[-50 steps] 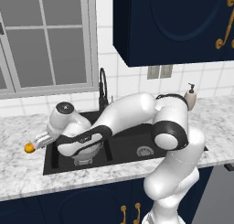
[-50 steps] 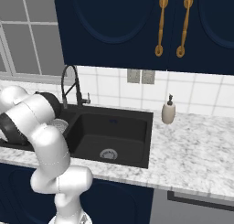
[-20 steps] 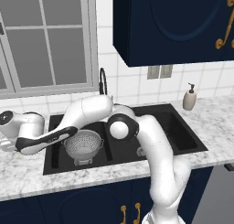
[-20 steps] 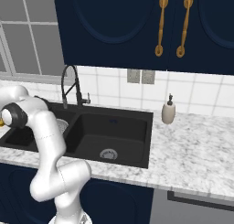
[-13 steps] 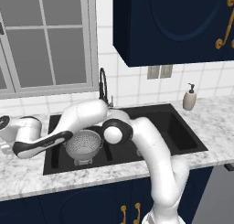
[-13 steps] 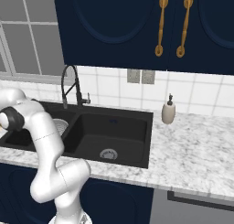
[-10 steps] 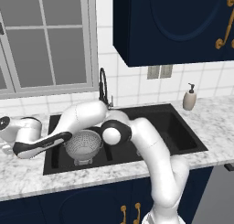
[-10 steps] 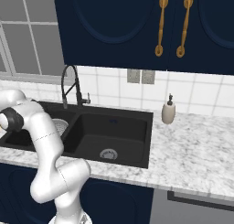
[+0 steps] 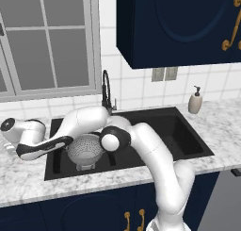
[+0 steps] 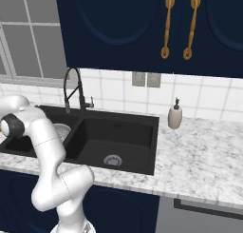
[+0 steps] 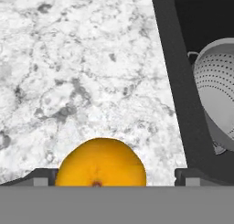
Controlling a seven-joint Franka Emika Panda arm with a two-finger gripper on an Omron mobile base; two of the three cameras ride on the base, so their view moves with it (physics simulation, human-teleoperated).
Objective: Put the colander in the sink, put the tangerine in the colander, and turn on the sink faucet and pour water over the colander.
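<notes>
Tangerine (image 11: 100, 162) between open claw (image 11: 112, 176) tips — ungripped

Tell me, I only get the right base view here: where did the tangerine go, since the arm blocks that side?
Observer: The tangerine lies on the marble counter, left of the sink, right below the hand.
Visitor: Is it grabbed already?
Observer: No. The gripper is open, one fingertip on each side of the fruit.
Visitor: And the colander?
Observer: The colander sits in the left basin, empty.
</notes>
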